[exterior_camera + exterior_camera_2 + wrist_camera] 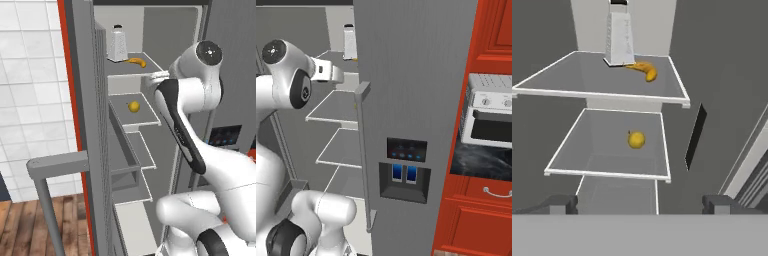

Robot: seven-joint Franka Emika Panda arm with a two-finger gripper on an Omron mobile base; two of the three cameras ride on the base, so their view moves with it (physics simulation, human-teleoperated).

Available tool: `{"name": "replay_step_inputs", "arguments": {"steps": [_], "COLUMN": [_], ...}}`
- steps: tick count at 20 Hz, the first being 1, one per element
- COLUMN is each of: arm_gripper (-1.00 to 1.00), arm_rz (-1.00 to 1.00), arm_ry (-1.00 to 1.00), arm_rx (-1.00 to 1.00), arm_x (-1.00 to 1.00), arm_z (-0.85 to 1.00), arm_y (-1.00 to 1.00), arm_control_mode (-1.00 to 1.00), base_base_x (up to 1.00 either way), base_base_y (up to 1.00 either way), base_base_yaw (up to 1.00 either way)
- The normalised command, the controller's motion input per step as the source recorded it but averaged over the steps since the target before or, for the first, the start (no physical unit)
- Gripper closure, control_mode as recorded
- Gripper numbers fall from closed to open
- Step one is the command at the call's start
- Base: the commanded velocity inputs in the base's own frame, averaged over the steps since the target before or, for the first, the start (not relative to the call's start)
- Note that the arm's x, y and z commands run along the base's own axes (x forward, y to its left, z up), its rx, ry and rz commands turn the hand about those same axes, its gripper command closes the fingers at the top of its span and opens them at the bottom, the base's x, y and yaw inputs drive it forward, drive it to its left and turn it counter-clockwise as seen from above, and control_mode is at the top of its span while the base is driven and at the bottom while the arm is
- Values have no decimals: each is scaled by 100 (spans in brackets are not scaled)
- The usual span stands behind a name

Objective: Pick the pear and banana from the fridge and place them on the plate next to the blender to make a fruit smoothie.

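The pear is a small, round, plain yellow fruit with a tiny dark stem on its upper left. It lies alone near the middle of the second grey shelf of the fridge, apart from the shelf's white-edged rim; the left base view shows it on the same shelf.

One shelf higher lies the banana, short, curved, yellow-orange and darker at the tips. It rests flat on the top shelf, toward the back and right of centre, its left end just beside the foot of a metal box grater. The grater stands upright at the back of that shelf, pale grey with a dark handle on top. In the left base view the banana lies to the right of the grater.

Below the pear's shelf further grey shelves are bare in the left base view. One fridge door stands open at the left, while the other, with its blue-lit dispenser panel, is seen in the right base view.

The tool hangs in front of the shelves, outside the fridge's interior, its two dark fingertips spread wide apart with nothing between them.
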Motion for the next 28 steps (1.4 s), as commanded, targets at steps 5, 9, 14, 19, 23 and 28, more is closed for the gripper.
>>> {"name": "replay_step_inputs", "arguments": {"steps": [5, 9, 14, 19, 23, 28], "arm_gripper": [-100, -100, -100, -100, -100, -100], "arm_rz": [-10, -1, -1, -1, 0, -1], "arm_ry": [0, 2, 0, 0, 0, 4], "arm_rx": [0, -1, 0, 0, 0, 6], "arm_x": [75, 62, 59, 67, 76, 61], "arm_z": [42, -8, -27, -33, -23, -8], "arm_y": [0, 1, 8, 0, 0, 0], "arm_control_mode": [-100, -100, -100, -100, -100, -100], "base_base_x": [0, 0, 0, 0, 0, 0], "base_base_y": [0, 0, 0, 0, 0, 0], "base_base_yaw": [0, 0, 0, 0, 0, 0]}}
